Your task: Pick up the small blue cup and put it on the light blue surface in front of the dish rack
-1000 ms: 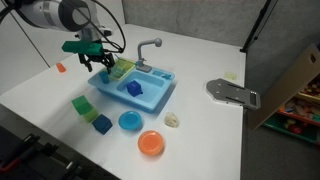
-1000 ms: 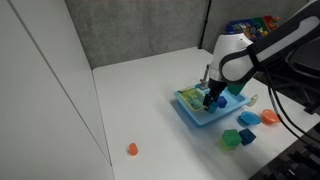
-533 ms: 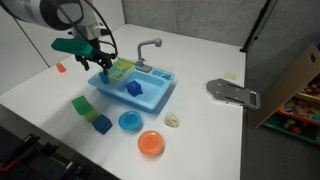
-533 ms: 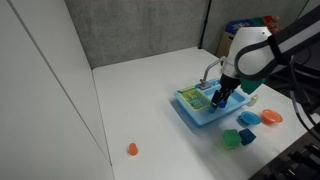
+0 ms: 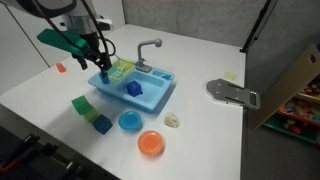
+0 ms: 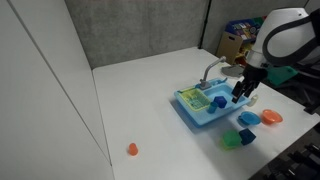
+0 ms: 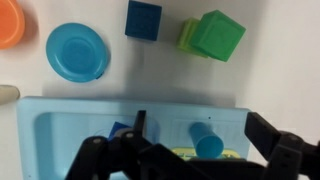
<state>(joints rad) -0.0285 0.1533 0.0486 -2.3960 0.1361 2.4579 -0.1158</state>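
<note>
The small blue cup (image 7: pixel 207 140) stands upright on the light blue surface (image 7: pixel 90 125) of the toy sink unit, right in front of the yellow-green dish rack (image 7: pixel 190 154). It also shows in an exterior view (image 6: pixel 219 101). My gripper (image 7: pixel 200 122) is open and empty. It hovers high up, off to the front of the cup, and touches nothing. It shows in both exterior views (image 5: pixel 97 62) (image 6: pixel 240 95). The sink unit (image 5: pixel 160 95) has a grey faucet (image 5: pixel 148 45) and a blue block (image 5: pixel 133 88) in its basin.
In front of the sink lie a flat blue plate (image 5: pixel 129 121), an orange plate (image 5: pixel 151 143), a blue block (image 5: pixel 102 124) and a green block (image 5: pixel 82 105). A grey metal piece (image 5: pixel 232 92) lies to one side. A small orange object (image 5: pixel 60 68) sits apart.
My gripper has risen and drawn away from the sink's ledge. The blue cup stays standing on the light blue surface, free of the fingers.
</note>
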